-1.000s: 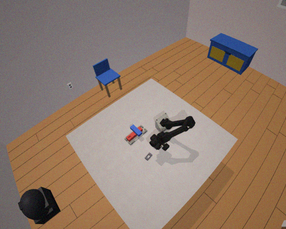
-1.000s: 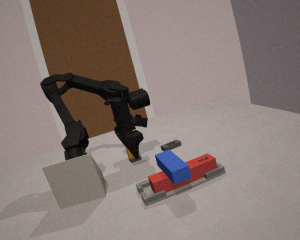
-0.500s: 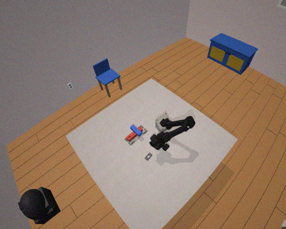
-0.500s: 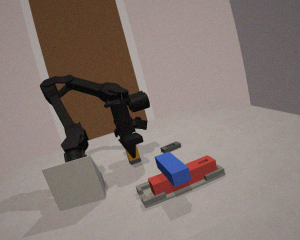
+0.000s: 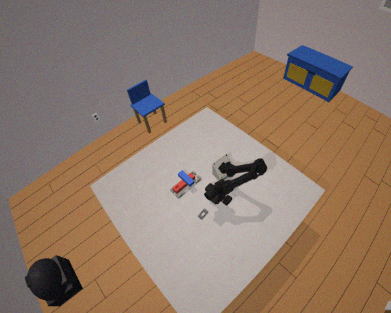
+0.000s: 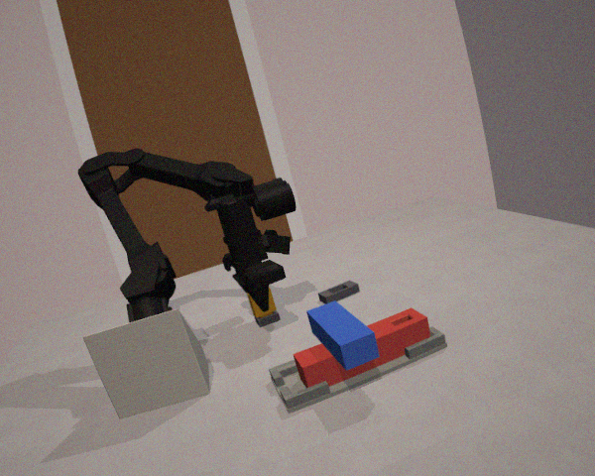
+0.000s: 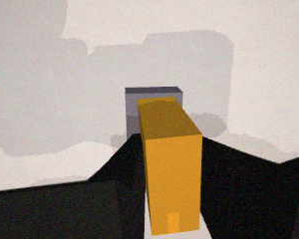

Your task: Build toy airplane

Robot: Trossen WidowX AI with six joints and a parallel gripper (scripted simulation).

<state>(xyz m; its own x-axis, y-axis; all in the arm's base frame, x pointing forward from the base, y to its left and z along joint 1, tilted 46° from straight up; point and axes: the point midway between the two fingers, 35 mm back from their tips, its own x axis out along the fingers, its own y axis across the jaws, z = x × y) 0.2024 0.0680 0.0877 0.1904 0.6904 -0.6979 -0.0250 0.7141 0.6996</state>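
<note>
The red fuselage (image 5: 179,186) (image 6: 400,332) lies lengthwise in the grey cradle (image 6: 307,395) and looks flat. The blue wing (image 5: 186,177) (image 6: 338,327) lies across its top; its tab is hidden. The tail socket (image 6: 403,320) in the fuselage is empty. The orange tail fin (image 6: 272,307) (image 7: 173,174) stands upright at its small dark grey stand (image 6: 268,319) (image 7: 154,91); its tab is hidden. My gripper (image 6: 262,302) (image 7: 158,139) is shut on the fin, one finger on each side, low over the mat, away from the cradle.
A second dark grey stand (image 5: 202,214) (image 6: 338,292), holding nothing, lies on the white mat (image 5: 175,249) between the fin's stand and the far side of the cradle in the exterior view. A pale grey block (image 6: 144,363) stands beside the arm's base.
</note>
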